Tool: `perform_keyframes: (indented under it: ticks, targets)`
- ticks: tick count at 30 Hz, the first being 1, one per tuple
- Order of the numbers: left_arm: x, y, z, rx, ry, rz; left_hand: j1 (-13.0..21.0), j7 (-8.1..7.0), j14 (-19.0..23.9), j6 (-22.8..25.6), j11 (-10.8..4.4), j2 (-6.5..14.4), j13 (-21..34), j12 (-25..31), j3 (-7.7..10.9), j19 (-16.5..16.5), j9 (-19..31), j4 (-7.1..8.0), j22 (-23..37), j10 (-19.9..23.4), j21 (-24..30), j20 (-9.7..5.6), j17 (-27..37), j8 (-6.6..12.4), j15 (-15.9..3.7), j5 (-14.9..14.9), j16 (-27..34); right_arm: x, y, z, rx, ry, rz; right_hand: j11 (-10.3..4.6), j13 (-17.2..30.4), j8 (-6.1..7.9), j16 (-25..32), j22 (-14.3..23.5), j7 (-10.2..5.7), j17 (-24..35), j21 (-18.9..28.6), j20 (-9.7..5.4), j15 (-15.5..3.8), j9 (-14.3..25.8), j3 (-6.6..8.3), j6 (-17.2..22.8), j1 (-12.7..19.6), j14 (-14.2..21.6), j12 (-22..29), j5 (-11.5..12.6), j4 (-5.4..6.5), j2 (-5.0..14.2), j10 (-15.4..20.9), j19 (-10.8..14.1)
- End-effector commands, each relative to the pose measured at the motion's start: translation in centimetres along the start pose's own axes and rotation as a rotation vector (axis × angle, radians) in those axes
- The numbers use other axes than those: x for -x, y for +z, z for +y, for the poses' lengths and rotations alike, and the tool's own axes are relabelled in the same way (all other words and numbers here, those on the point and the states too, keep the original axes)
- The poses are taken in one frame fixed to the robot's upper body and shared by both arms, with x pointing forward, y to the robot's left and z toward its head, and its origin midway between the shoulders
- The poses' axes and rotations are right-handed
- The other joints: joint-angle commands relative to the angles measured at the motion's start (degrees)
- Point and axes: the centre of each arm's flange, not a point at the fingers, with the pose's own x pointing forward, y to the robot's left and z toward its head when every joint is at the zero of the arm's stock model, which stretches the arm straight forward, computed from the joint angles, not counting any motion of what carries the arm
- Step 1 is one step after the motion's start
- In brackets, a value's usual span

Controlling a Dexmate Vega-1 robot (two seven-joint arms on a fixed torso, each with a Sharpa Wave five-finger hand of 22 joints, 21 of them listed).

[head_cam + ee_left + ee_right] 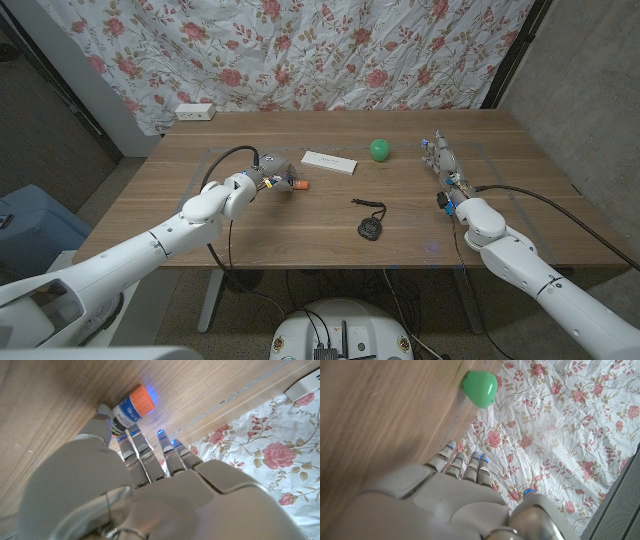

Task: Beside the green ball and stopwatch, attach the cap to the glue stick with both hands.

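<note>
the left hand [268, 180] reaches the glue stick [297, 185], which lies on the table [150, 190] left of the stopwatch [370, 226] and green ball [379, 150]; whether it grips the tube cannot be told. the right hand [443, 163] stands at the right, fingers extended, holding nothing. the left hand should secure the tube body, leaving the orange end clear.

Both arms [150, 245] glossy white, rounded shells – black cable looping off each forearm near the table [330, 225] edge. Left hand [150, 480] and right hand [455, 490] pale grey, segmented fingers [167, 452], blue lights at tips.
</note>
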Motion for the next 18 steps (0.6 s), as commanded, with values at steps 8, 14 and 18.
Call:
perform_keyframes:
  ticks: [8,14,18]
  targets:
    - [0.34,-0.16,0.30,-0.022,-0.012,0.011,-1.1,0.04,-1.3,-2.9,0.02,-1.8,0.2,-0.1,-0.98,-0.8,-0.2,0.23,0.1,-4.0,0.0,-0.16,0.3,-0.22,-5.46,0.1,0.1,0.47,-0.46,0.26,0.007,-0.005,0.018,0.35,0.1,0.41,-0.3,0.0,0.17,0.2,-0.3,0.16,-0.25,0.2,0.47,0.2,-0.3,0.4,0.4,0.1,0.18,3.93,0.3,0.4]
    - [0.50,-0.15,0.45,-0.025,-0.015,0.021,-2.2,-0.01,-2.0,-5.2,0.07,-2.7,0.1,-0.2,-1.74,-1.1,-0.3,0.38,0.1,-6.5,0.1,-0.11,0.4,-0.35,-5.38,0.1,0.1,0.48,-0.56,0.27,0.004,-0.006,0.021,0.45,0.1,0.40,-0.3,0.0,0.13,0.2,-0.3,0.18,-0.22,0.2,0.57,0.2,-0.3,0.4,0.4,0.1,0.19,3.95,0.3,0.4]
    - [0.54,-0.14,0.55,-0.023,-0.020,0.028,-3.2,0.23,-2.8,-6.8,0.09,-3.3,0.1,-0.1,-2.29,-1.5,-0.4,0.55,0.2,-8.1,0.1,0.15,0.4,-0.39,-4.99,0.1,0.1,0.39,-0.59,0.26,0.003,-0.006,0.022,0.39,0.1,0.38,-0.3,0.0,0.12,0.2,-0.3,0.35,-0.19,0.2,0.64,0.1,-0.3,0.5,0.4,0.1,0.19,3.95,0.3,0.3]
